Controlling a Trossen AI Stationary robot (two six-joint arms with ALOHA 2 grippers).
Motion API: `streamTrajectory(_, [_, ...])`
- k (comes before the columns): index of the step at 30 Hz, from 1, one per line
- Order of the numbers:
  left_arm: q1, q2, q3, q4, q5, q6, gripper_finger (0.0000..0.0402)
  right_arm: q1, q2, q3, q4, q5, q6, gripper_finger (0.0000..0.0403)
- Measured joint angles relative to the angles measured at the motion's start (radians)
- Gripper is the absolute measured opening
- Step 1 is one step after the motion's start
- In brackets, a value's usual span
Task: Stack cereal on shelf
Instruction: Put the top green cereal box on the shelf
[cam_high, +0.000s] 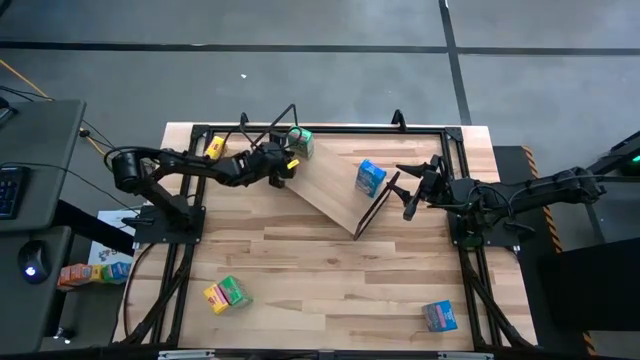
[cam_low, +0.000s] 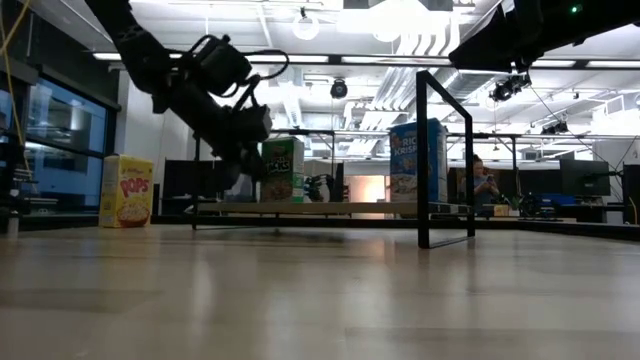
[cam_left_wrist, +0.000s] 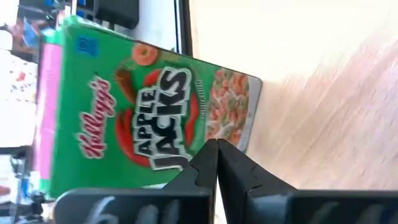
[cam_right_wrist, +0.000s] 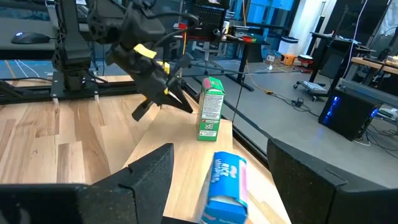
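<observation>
Left end effector with fingers closed together, just beside green cereal box standing upright on the shelf. Right end effector open near the shelf end, beside blue box

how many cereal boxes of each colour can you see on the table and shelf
green: 2, the Apple Jacks box on the shelf and the green box near the front left
yellow: 2, the Corn Pops box at the back left and the yellow box beside the green one
blue: 2, the blue box on the shelf and the blue box at the front right
total: 6
</observation>
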Motion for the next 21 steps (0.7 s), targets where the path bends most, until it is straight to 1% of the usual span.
streamTrajectory(4, [0.012, 0.002, 0.000, -0.061, 0.010, 0.010, 0.0000, 0.000, 0.000, 0.000, 0.000, 0.000, 0.014, 0.0250])
streamTrajectory(7, [0.025, 0.016, -0.001, -0.071, 0.025, -0.001, 0.0000, 0.000, 0.000, 0.000, 0.000, 0.000, 0.013, 0.0250])
streamTrajectory(14, [0.071, 0.015, -0.001, 0.026, 0.081, -0.024, 0.0000, 0.000, 0.000, 0.000, 0.000, 0.006, 0.010, 0.0250])
streamTrajectory(21, [0.075, 0.015, -0.001, 0.022, 0.093, -0.017, 0.0000, 0.000, 0.000, 0.000, 0.000, 0.007, 0.010, 0.0250])
